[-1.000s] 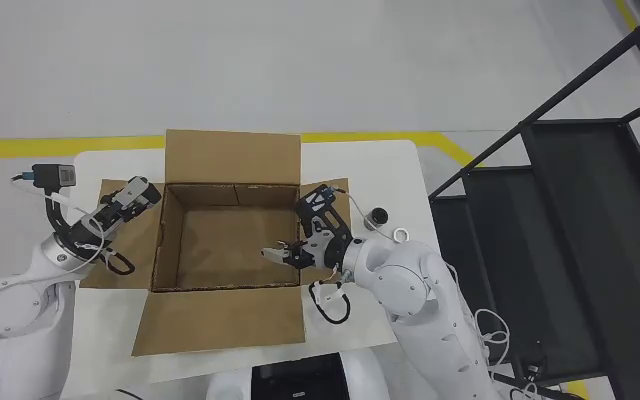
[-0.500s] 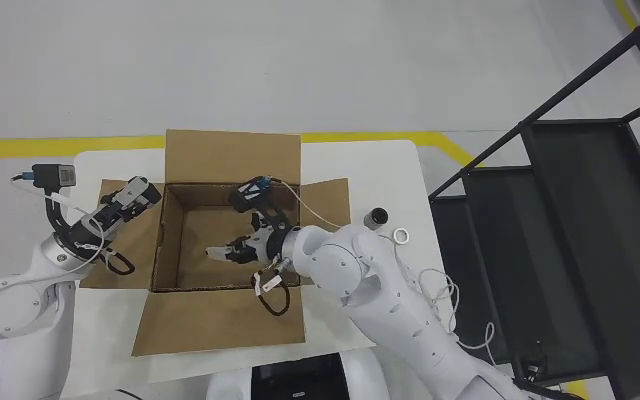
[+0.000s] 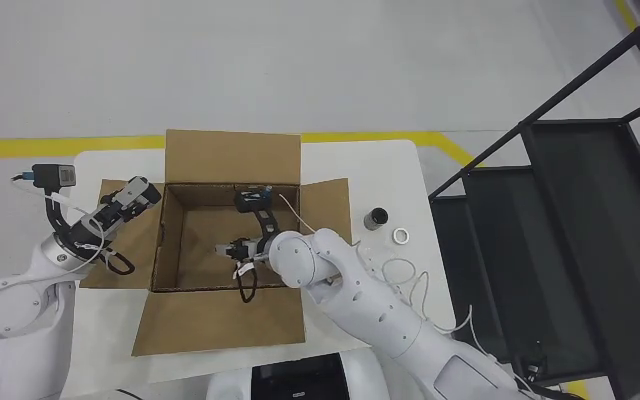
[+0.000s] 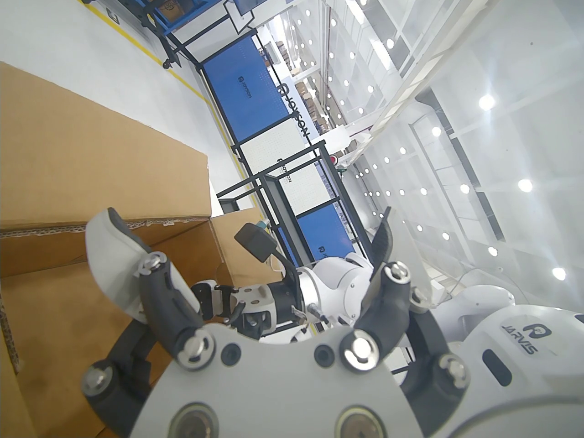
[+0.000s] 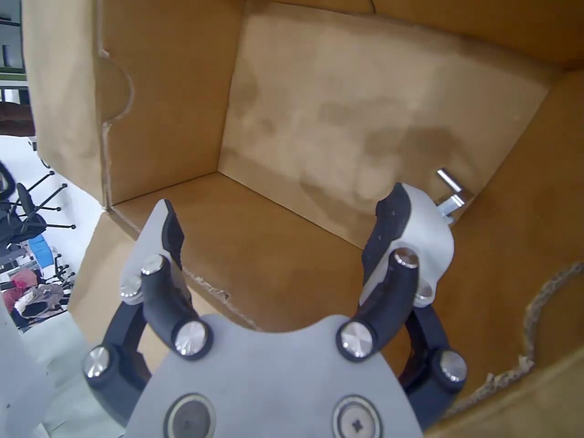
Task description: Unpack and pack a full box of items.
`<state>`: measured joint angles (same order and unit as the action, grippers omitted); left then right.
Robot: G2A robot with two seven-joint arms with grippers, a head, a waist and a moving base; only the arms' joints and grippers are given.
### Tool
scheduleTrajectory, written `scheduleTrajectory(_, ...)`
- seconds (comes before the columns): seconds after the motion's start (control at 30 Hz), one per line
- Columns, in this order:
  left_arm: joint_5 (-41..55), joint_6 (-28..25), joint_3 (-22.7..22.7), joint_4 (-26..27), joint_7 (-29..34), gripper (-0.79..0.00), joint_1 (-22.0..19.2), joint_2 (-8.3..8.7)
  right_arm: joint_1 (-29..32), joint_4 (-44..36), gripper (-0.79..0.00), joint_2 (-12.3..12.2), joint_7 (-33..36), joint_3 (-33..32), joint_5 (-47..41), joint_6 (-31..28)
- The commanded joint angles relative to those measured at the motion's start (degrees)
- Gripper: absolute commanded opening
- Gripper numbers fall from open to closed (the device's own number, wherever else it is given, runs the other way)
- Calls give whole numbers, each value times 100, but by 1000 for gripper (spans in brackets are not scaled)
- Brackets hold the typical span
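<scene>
While our right gripper hangs inside the cardboard box, jaws wide and empty, we see a small metal piece in its corner; our left gripper gapes outside.

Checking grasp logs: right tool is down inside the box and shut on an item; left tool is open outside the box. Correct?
Not quite: the right tool is inside the box but open and holding nothing, as the right wrist view shows. The left tool is open outside the box, as stated.
</scene>
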<state>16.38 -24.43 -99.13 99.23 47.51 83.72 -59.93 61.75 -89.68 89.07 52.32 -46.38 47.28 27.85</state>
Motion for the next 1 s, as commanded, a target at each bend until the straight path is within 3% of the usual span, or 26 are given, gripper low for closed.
scheduleTrajectory(0.0, 0, 0, 0, 0, 0, 0, 0, 0, 11, -1, 0, -12, 36, -21, 29, -28)
scheduleTrajectory(0.27, 0, 0, 0, 0, 0, 0, 0, 0, 11, -1, 0, -12, 36, -21, 29, -28)
scheduleTrajectory(0.5, -674, 242, -237, 99, -152, 0, 100, 49, 79, -12, 0, -16, -109, -55, 9, -49)
scheduleTrajectory(0.63, -594, 202, -226, 154, -22, 0, 136, 63, 57, 38, 0, 3, -85, -2, 282, 522)
scheduleTrajectory(0.97, -458, 88, -128, 173, 31, 0, 188, 63, -321, 931, 0, 230, -314, 396, 220, 1140)
